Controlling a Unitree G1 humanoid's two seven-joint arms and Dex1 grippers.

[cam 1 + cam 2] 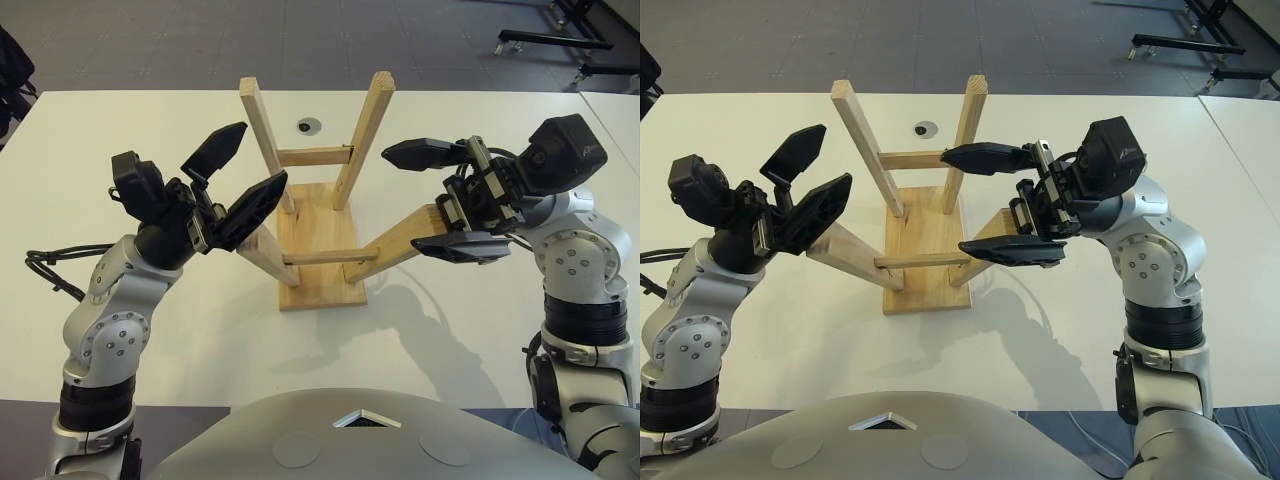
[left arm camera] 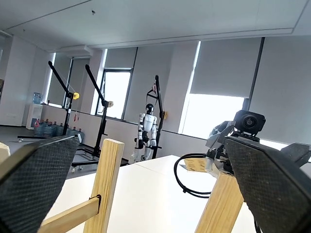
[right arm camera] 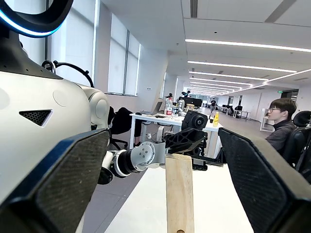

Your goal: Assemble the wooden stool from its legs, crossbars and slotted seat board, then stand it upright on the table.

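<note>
Upside down on the white table [image 1: 150,120], between the two grippers and reaching a little beyond them: the wooden stool [image 1: 318,215]. Rests on its seat board [image 1: 322,290], flat on the tabletop, four legs pointing up. Far crossbar [image 1: 315,156] joining the two far legs, near crossbar [image 1: 318,257] joining the two near ones.

Near-right leg [image 1: 400,245]: leans up toward the right gripper [image 1: 400,198] and ends inside its gap. In the right wrist view, the wooden end [image 3: 179,194] between the two pads with free space on either side. Fingers spread wide, gripping nothing.

Near-left leg [image 1: 262,255]: top end just under the lower finger of the left gripper [image 1: 263,152]; contact impossible to judge. Fingers gaping wide here too, nothing between them.

Beyond the stool, farther out than both grippers, a round grommet [image 1: 308,125] set into the tabletop. Behind the left gripper, beside its arm, a black cable [image 1: 45,265] looping on the table.

Past the far table edge, grey floor [image 1: 350,40] and black wheeled frame bases [image 1: 555,40], out beyond the right gripper. In the left wrist view, tall windows with drawn blinds [image 2: 223,68], black stands [image 2: 68,111], another humanoid robot [image 2: 147,128] hung on a frame, water bottles [image 2: 46,128] along the wall. In the right wrist view, ceiling light strips [image 3: 243,46] and office desks [image 3: 160,119].
</note>
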